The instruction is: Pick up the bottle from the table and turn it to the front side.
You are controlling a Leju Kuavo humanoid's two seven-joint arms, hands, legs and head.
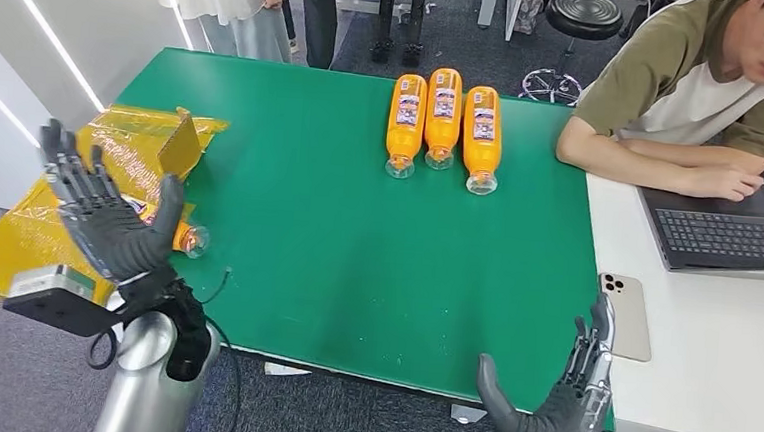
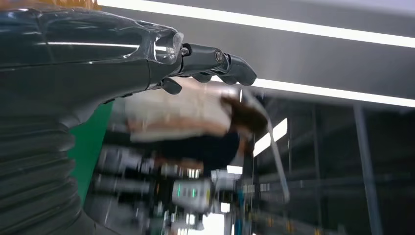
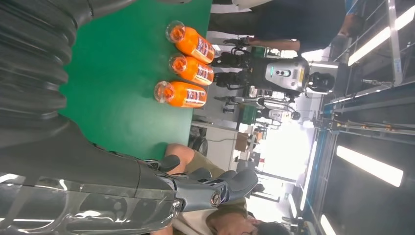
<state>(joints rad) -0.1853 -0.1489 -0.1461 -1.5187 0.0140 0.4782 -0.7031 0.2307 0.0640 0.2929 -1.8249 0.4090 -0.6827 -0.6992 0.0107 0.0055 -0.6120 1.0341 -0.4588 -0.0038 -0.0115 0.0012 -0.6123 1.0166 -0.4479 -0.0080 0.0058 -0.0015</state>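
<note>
While both hands (image 1: 107, 221) (image 1: 557, 407) hover with fingers spread, apparently off the table's (image 1: 355, 264) near edge, three bottles (image 1: 443, 118) lie far.

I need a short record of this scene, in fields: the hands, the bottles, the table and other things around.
left hand: raised at the table's left edge, fingers spread, holds nothing
right hand: low at the near edge of the table, open, holds nothing
row of bottles: three orange bottles lying side by side at the far side, caps toward the robot
single bottle: orange, lying beside the left hand, partly hidden
table: green top
yellow wrapping: at the left edge
phone: on the white desk
person: seated at a laptop
</note>
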